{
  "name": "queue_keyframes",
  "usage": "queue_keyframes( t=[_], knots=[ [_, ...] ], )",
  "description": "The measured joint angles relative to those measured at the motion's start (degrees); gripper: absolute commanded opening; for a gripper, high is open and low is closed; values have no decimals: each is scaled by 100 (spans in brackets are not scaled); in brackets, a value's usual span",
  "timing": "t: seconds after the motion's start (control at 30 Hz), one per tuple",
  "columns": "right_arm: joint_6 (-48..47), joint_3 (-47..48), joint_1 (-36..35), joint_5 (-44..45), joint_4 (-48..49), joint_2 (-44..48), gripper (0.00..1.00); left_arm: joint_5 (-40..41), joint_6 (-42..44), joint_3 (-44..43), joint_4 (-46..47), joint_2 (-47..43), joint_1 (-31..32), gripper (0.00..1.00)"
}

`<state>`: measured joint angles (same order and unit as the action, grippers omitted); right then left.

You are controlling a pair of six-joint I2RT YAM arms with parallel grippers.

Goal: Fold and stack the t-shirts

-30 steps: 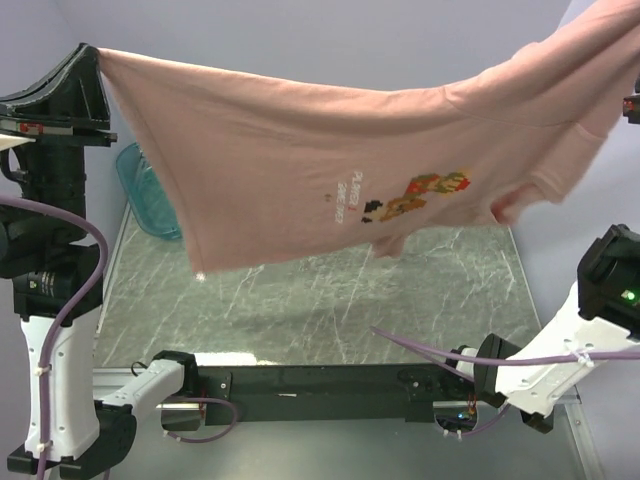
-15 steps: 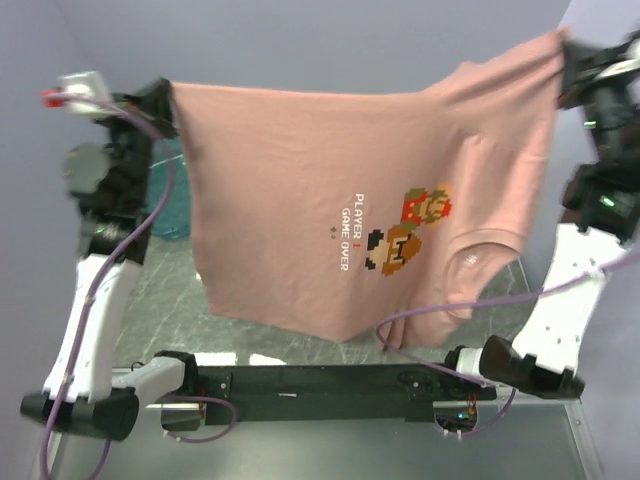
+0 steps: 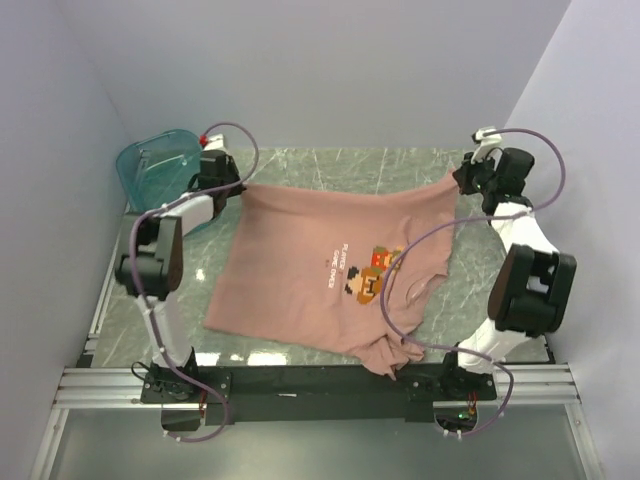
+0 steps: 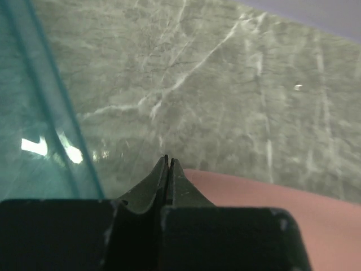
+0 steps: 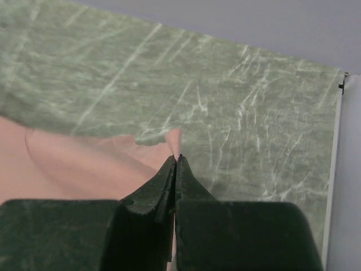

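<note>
The dusty-pink t-shirt (image 3: pixel 320 260) lies spread on the marble table (image 3: pixel 340 165), print (image 3: pixel 368 272) facing up, its far edge stretched between my two grippers. My left gripper (image 3: pixel 232 186) is shut on the far left corner; in the left wrist view the pink cloth (image 4: pixel 254 197) runs off to the right of the closed left gripper (image 4: pixel 168 159). My right gripper (image 3: pixel 462 182) is shut on the far right corner, and a tip of the t-shirt (image 5: pixel 73 164) pokes out past the closed right gripper (image 5: pixel 176 158). The near right part is bunched up (image 3: pixel 395 350) at the table's front edge.
A translucent teal tub (image 3: pixel 150 165) stands at the far left corner, right beside my left gripper, and its wall (image 4: pixel 34 113) fills the left of the left wrist view. Walls close in the table at the back and both sides. A black rail (image 3: pixel 320 385) runs along the front.
Both arms have swung from high up near the camera down to the far side of the table. The t-shirt, which hung in the air between them, now lies on the table.
</note>
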<state>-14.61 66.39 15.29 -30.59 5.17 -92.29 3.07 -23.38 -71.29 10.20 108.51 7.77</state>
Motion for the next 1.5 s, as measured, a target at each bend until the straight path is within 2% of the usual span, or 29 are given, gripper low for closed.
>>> queue_keyframes(
  t=[0.13,0.3,0.43,0.6,0.7,0.8,0.87,1.03,1.17,1.37,1.5],
  knots=[
    [-221,562,-118,232,24,-861,0,101,22,-1027,-402,955,22,0],
    [-321,1338,-245,557,-107,-1613,0,240,81,-1858,-695,1322,42,0],
    [-284,1722,-306,610,-306,-1759,0,212,157,-2201,-765,1333,46,0],
    [-256,1976,-317,175,-920,-1410,0,-42,166,-2061,-678,1102,63,0],
    [-291,1993,-356,-236,-1617,-675,0,-210,162,-1620,-640,507,85,0],
    [-343,2518,-470,-546,-2428,149,0,-328,144,-1167,-584,-595,125,0],
    [-315,3265,-599,-664,-2791,656,0,-356,118,-999,-472,-1462,149,0],
    [199,5355,-756,-684,-3010,1685,0,-361,-26,-946,317,-3818,299,0],
    [686,6885,-752,-496,-2918,2214,0,-345,-70,-1384,826,-4972,522,1],
    [1165,7949,-713,-72,-2282,2846,0,-321,-87,-2253,1174,-5407,562,0],
    [1222,8078,-629,299,-1906,2892,0,-269,-22,-2573,1001,-5265,562,1]
  ],
)
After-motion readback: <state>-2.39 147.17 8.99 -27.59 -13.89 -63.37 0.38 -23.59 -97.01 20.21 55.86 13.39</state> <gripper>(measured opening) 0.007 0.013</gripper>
